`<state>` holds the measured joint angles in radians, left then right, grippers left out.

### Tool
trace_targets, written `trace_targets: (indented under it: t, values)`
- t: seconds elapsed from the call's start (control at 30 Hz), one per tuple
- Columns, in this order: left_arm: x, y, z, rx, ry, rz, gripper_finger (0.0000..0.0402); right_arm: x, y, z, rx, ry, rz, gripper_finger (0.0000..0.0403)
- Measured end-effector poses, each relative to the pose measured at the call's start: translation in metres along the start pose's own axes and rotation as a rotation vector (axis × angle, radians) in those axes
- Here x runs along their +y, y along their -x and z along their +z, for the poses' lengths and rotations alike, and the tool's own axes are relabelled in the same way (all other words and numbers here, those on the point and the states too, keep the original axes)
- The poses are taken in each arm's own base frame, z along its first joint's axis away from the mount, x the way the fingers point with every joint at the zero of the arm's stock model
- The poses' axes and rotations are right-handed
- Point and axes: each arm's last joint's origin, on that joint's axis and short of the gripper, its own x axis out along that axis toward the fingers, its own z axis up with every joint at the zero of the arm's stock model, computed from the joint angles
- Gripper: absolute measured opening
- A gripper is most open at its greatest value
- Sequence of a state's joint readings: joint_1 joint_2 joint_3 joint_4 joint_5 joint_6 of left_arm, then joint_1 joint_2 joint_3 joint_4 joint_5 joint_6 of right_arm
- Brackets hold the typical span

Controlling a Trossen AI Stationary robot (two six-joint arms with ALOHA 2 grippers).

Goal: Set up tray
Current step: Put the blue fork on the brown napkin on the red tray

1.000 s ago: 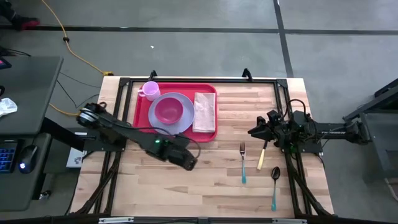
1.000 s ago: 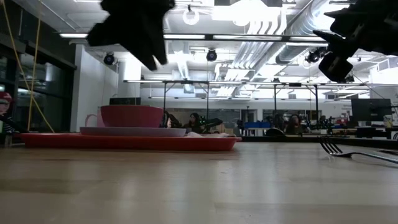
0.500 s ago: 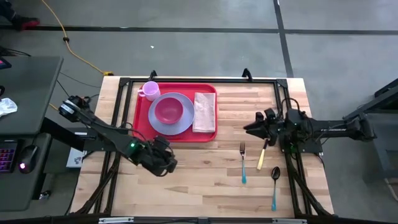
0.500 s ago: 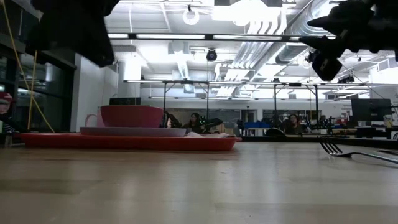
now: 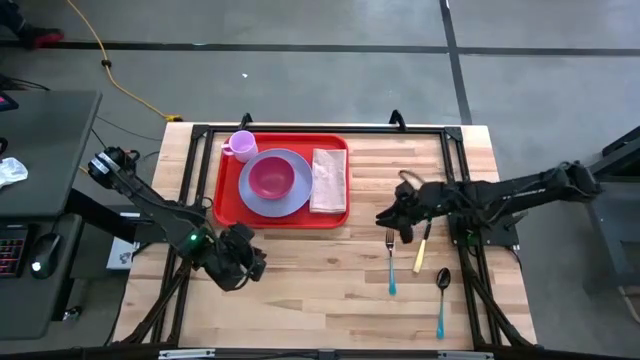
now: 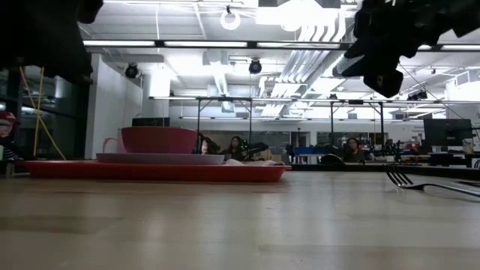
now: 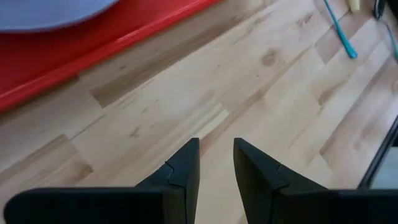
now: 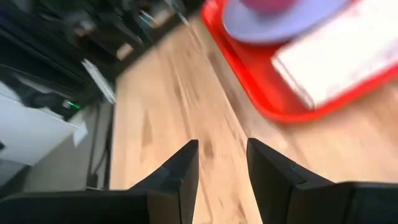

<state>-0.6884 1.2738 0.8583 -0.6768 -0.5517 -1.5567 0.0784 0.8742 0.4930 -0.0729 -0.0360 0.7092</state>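
Note:
The red tray (image 5: 224, 190) lies at the table's far left-centre. It carries a lavender plate (image 5: 295, 200) with a pink bowl (image 5: 270, 178), a pink cup (image 5: 241, 145) and a beige napkin (image 5: 328, 180). It also shows in the low view (image 6: 150, 171). A fork (image 5: 390, 262), a knife (image 5: 421, 252) and a spoon (image 5: 441, 296) lie on the wood to the tray's right. My left gripper (image 5: 243, 264) hovers near the tray's near-left corner, empty, its fingers (image 7: 216, 149) a narrow gap apart. My right gripper (image 5: 386, 217) hovers above the fork's tines, empty, with a narrow gap (image 8: 222, 149).
Black frame rails (image 5: 330, 128) run around the table's edges. Bare wood (image 5: 320, 290) lies along the near side between the two arms. A desk with a keyboard and mouse (image 5: 40, 250) stands beyond the table's left edge.
My left gripper has drawn back from near the tray's near edge toward the table's left edge. My right gripper has reached out from the table's right side toward the tray, to a spot over the fork's tines. The tray and cutlery have stayed in place.

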Motion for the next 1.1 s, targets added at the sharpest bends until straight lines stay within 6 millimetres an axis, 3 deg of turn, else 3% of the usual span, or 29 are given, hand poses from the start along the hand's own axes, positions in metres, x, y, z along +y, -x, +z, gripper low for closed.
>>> trace_targets:
  t: [0.4, 0.7, 1.1]
  values:
    - [0.019, 0.000, -0.019, 0.001, -0.002, -0.047, 0.0129, 0.020, -0.034, -0.028, 0.192, -0.322, -0.150, 0.0114]
    - [0.020, -0.001, -0.019, 0.012, -0.028, -0.043, 0.0129, 0.027, -0.029, -0.059, 0.252, -0.527, -0.306, 0.0114]
    - [0.020, -0.001, -0.019, 0.012, -0.031, -0.042, 0.0129, 0.034, -0.026, -0.063, 0.284, -0.531, -0.271, 0.0114]
